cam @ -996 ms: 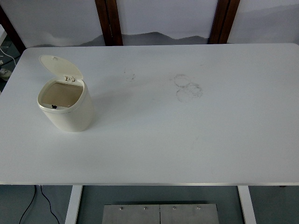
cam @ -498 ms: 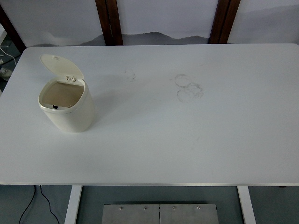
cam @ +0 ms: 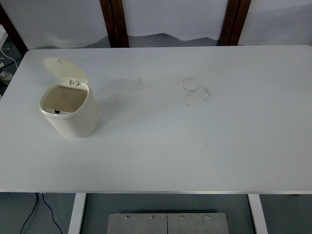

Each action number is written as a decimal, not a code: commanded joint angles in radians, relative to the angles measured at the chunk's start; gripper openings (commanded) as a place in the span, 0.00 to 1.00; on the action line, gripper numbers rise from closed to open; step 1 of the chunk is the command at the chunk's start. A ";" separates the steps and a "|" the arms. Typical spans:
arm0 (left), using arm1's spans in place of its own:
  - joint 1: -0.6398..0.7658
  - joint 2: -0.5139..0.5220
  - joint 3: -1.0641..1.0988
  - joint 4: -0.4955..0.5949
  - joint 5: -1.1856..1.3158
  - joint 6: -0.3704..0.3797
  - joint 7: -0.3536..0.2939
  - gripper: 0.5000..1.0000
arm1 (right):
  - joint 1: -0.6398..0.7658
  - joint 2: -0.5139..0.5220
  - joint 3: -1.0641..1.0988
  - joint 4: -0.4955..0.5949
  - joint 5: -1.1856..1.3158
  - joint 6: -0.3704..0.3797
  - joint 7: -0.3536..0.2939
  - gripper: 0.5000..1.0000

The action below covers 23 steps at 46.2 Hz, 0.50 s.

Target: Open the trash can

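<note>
A small cream trash can (cam: 73, 119) stands on the left part of the white table (cam: 195, 146). Its round lid (cam: 63, 69) is flipped up and back on its hinge, so the inside of the can shows. Neither of my hands nor arms appears anywhere in the top view.
Faint ring marks (cam: 196, 91) stain the table top right of centre. Two dark wooden posts (cam: 113, 22) stand behind the far edge. A metal plate (cam: 167, 223) lies below the near edge, and cables (cam: 34, 209) run on the floor at the lower left.
</note>
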 commanded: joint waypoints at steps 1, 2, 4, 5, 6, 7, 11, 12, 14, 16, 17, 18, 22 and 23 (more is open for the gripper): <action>0.061 -0.021 -0.053 0.020 -0.014 0.002 0.000 1.00 | 0.000 0.000 -0.002 0.000 0.001 0.001 0.000 0.99; 0.081 -0.025 -0.073 0.024 -0.015 0.002 0.000 1.00 | 0.000 0.000 -0.002 0.000 0.001 -0.001 0.000 0.99; 0.119 -0.033 -0.110 0.025 -0.017 0.003 0.000 1.00 | 0.000 0.000 -0.002 0.000 -0.001 -0.001 0.000 0.99; 0.139 -0.037 -0.130 0.027 -0.017 0.005 0.000 1.00 | 0.000 0.000 -0.002 0.000 -0.001 -0.001 0.000 0.99; 0.160 -0.041 -0.151 0.027 -0.017 0.005 0.000 1.00 | 0.000 0.000 -0.002 0.000 -0.001 0.001 0.000 0.99; 0.180 -0.045 -0.170 0.027 -0.015 0.005 0.000 1.00 | 0.000 0.000 -0.002 0.000 -0.001 -0.001 0.000 0.99; 0.255 -0.057 -0.243 0.028 -0.014 0.006 0.003 1.00 | 0.000 0.000 -0.002 0.000 -0.001 -0.001 0.000 0.99; 0.271 -0.060 -0.257 0.028 -0.014 0.008 0.003 1.00 | 0.000 0.000 -0.002 0.000 -0.001 -0.001 0.000 0.99; 0.298 -0.062 -0.282 0.028 -0.010 0.008 0.004 1.00 | 0.000 0.000 0.000 0.000 -0.001 0.001 0.000 0.99; 0.321 -0.062 -0.294 0.030 -0.009 0.008 0.003 1.00 | 0.000 0.000 0.000 0.000 -0.001 -0.001 0.000 0.99; 0.332 -0.062 -0.297 0.030 -0.007 0.008 0.003 1.00 | 0.000 0.000 0.000 0.000 -0.001 -0.001 0.000 0.99; 0.340 -0.062 -0.299 0.033 -0.007 0.008 0.003 1.00 | 0.000 0.000 -0.002 0.000 -0.001 -0.001 0.000 0.99; 0.368 -0.074 -0.300 0.059 -0.004 0.008 0.003 1.00 | 0.000 0.000 -0.002 0.000 -0.001 -0.001 0.000 0.99; 0.372 -0.080 -0.300 0.066 -0.004 0.006 0.003 1.00 | 0.000 0.000 -0.002 0.000 -0.001 0.001 0.000 0.99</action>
